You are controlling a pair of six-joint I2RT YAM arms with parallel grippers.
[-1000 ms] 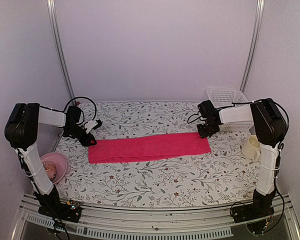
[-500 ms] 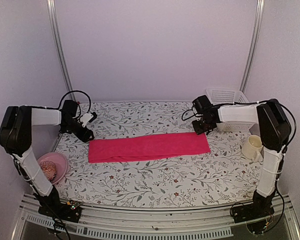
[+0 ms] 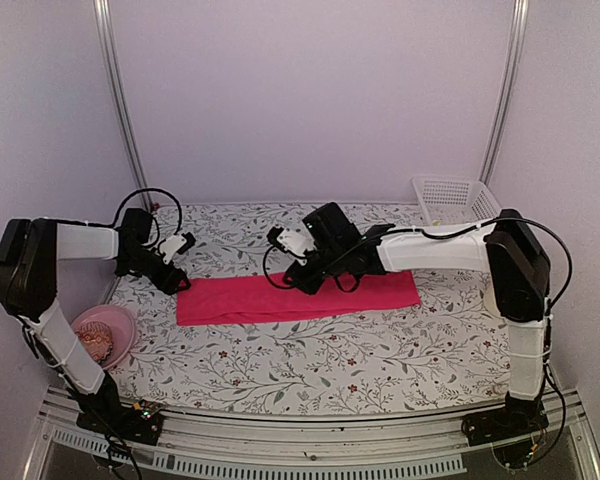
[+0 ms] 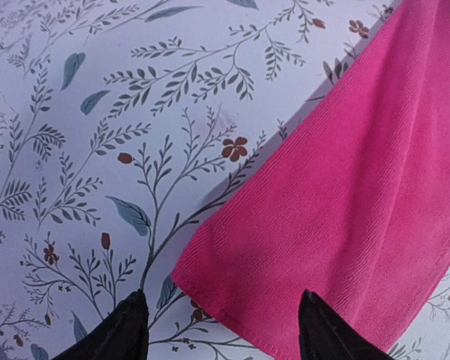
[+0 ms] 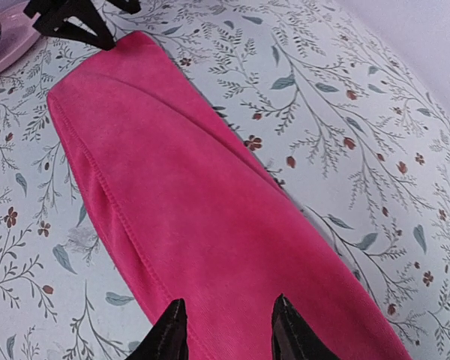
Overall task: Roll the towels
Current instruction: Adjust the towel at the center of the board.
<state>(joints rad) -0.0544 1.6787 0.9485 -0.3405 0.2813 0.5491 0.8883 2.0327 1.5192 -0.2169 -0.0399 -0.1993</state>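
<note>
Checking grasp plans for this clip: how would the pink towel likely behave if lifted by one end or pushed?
The pink towel lies limp and flat in a folded strip, so it would probably droop when lifted by one end. Its soft pile on the floral tablecloth suggests pushing would bunch it, not slide it.

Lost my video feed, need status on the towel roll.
Pink towel flat, not yet rolled. Left gripper open at its left corner. Right gripper open over its middle. Bowl, basket off to the sides.

No legible text or labels anywhere
</note>
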